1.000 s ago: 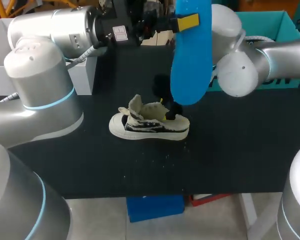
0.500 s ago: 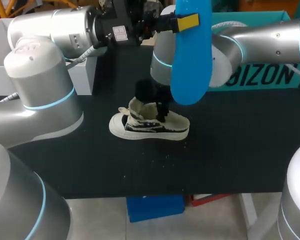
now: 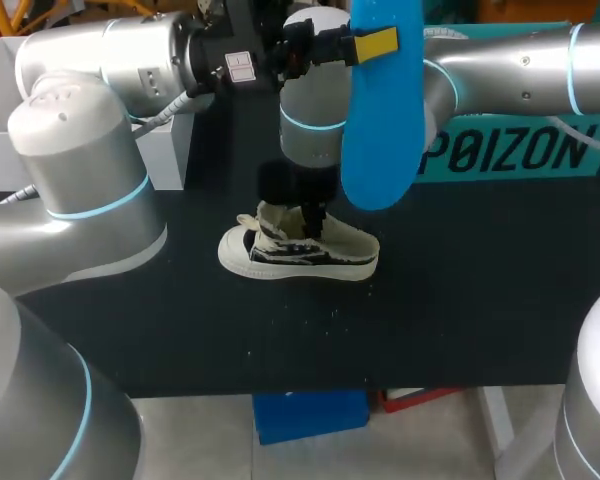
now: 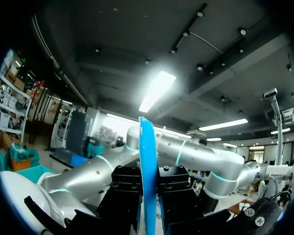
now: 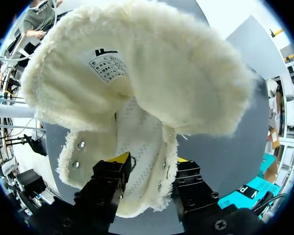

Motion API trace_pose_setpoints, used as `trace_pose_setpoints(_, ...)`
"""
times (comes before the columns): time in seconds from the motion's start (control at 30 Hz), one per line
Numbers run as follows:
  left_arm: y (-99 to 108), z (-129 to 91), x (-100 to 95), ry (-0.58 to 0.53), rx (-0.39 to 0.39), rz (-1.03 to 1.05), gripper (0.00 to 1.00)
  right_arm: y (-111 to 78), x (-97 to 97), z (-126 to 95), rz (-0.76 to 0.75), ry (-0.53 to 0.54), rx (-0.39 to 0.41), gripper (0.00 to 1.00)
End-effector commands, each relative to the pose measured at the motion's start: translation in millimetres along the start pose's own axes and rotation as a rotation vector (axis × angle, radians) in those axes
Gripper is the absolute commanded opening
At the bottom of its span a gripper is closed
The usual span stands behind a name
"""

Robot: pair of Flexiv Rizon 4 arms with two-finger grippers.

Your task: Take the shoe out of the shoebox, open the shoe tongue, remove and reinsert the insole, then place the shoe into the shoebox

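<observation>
Blue flat insole (image 3: 382, 120) clamped upright in the left jaws; right jaws open, astride the fleece-lined white sneaker (image 3: 280, 250).

Light from above falls evenly on the black table (image 3: 480, 300), leaving a faint shadow by the shoe (image 3: 270, 258) and soft glare on the left arm (image 3: 80, 150). The left wrist view is bright around the blue insole (image 4: 147, 176). In the right wrist view the shoe's pale lining (image 5: 186, 73) seems nearly washed out.

One shoe (image 3: 298, 250), one blue insole (image 3: 380, 130) and one teal shoebox (image 3: 480, 173).
</observation>
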State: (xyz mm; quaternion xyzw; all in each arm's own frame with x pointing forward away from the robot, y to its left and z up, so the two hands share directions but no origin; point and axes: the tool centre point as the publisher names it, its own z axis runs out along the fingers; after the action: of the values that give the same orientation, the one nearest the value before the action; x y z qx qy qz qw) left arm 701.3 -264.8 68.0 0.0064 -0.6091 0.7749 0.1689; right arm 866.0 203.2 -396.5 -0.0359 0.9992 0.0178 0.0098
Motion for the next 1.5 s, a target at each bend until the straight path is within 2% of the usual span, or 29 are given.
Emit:
trace_pose_setpoints(0.03,0.9,1.1,0.5,-0.004,0.0,0.001,0.0,0.8,-3.6,3.3,-0.002,0.008,-0.002,0.0)
trace_pose_setpoints(0.63,0.9,1.1,0.5,-0.004,0.0,0.001,0.0,0.8,-3.6,3.3,-0.002,0.008,-0.002,0.0)
trace_pose_setpoints(0.73,0.9,1.1,0.5,-0.004,0.0,0.001,0.0,-13.0,-6.8,-43.8,0.001,-0.045,0.007,0.0)
trace_pose_setpoints(0.83,0.9,1.1,0.5,-0.004,0.0,0.001,0.0,-31.4,-14.9,-88.7,0.087,-0.062,0.044,0.0)
trace_pose_setpoints(0.9,0.9,1.1,0.5,-0.004,0.0,0.001,0.0,-47.7,-22.6,-111.9,0.193,-0.076,0.055,0.0)
trace_pose_setpoints(0.97,0.9,1.1,0.5,-0.004,0.0,0.001,0.0,-57.5,-29.2,-120.3,0.311,-0.083,0.052,0.0)
trace_pose_setpoints(1.03,0.9,1.1,0.5,-0.004,0.0,0.001,0.0,-68.5,-34.8,-123.6,0.46,-0.097,0.106,0.0)
trace_pose_setpoints(1.1,0.9,1.1,0.5,-0.004,0.0,0.001,0.0,-76.2,-36.8,-125.5,0.591,-0.111,0.122,0.0)
trace_pose_setpoints(1.23,0.9,1.1,0.5,-0.004,0.0,0.001,0.0,-78.5,-36.7,-126.2,0.801,-0.154,0.125,0.0)
trace_pose_setpoints(1.33,0.9,1.1,0.5,-0.004,0.0,0.001,0.0,-74.9,-35.6,-125.1,1.014,-0.186,0.113,0.0)
trace_pose_setpoints(1.5,0.9,1.1,0.5,-0.004,0.0,0.001,0.0,-69.4,-32.0,-125.1,1.308,-0.241,0.072,0.0)
